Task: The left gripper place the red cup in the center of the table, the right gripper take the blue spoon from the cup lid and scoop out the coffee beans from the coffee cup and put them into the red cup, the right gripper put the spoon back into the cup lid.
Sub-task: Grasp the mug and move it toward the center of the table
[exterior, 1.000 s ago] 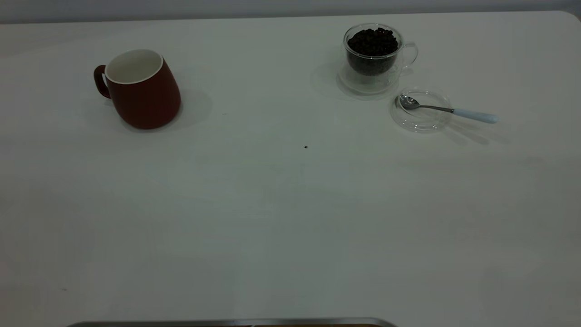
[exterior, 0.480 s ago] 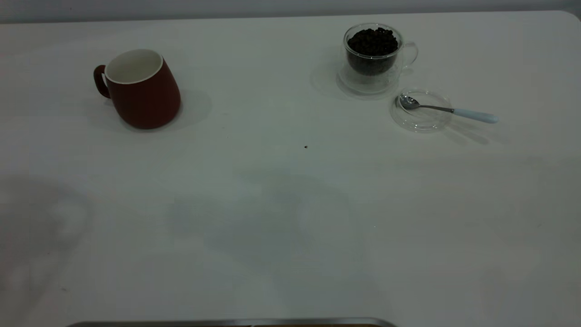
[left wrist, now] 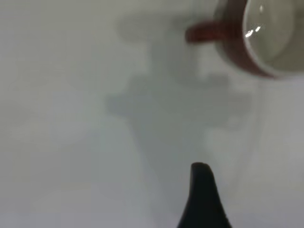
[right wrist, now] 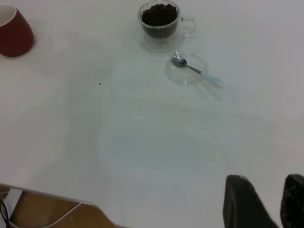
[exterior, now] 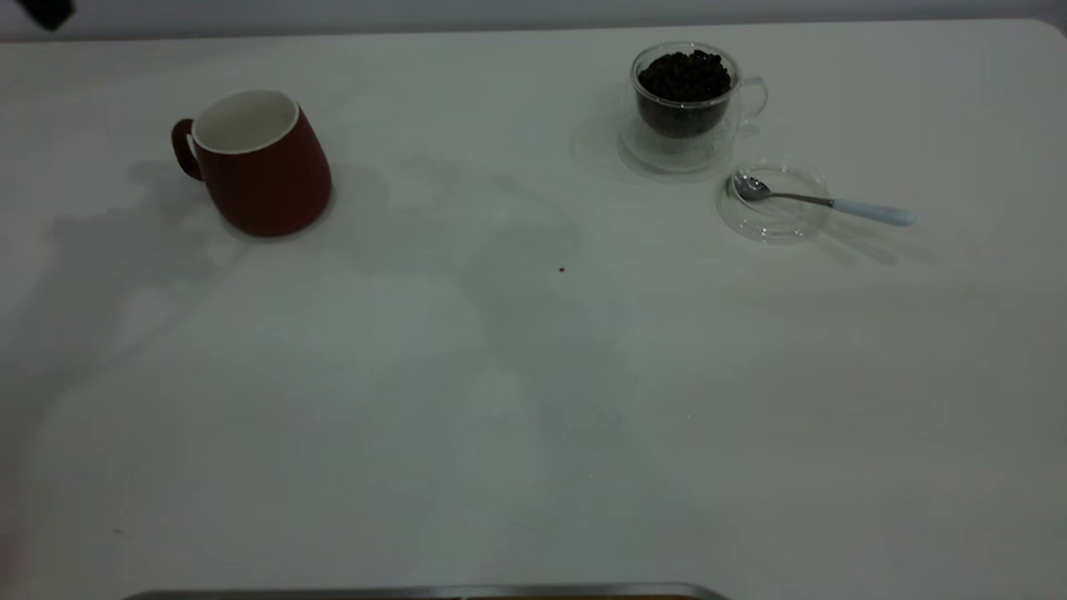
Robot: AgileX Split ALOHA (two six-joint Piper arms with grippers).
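The red cup (exterior: 260, 163) stands upright at the far left of the table (exterior: 517, 400), handle pointing left; it also shows in the left wrist view (left wrist: 256, 35). A black bit of my left gripper (exterior: 46, 10) pokes in at the top-left corner, off the cup. One finger (left wrist: 202, 190) shows, with nothing beside it. The coffee cup (exterior: 685, 104) holds coffee beans (exterior: 685, 75) at the far right. Just in front of it, the blue spoon (exterior: 821, 201) lies with its bowl in the cup lid (exterior: 773, 218). My right gripper (right wrist: 274, 190) hovers far back from them, fingers apart and empty.
A tiny dark speck (exterior: 561, 269) lies near the table's middle. A metal strip (exterior: 417, 592) runs along the near edge. In the right wrist view the table's near edge (right wrist: 52, 197) shows, with wooden floor and a cable below it.
The left arm has come into the exterior view's top-left corner, and its shadow has swept up the table toward the red cup. Cups, lid and spoon have not moved.
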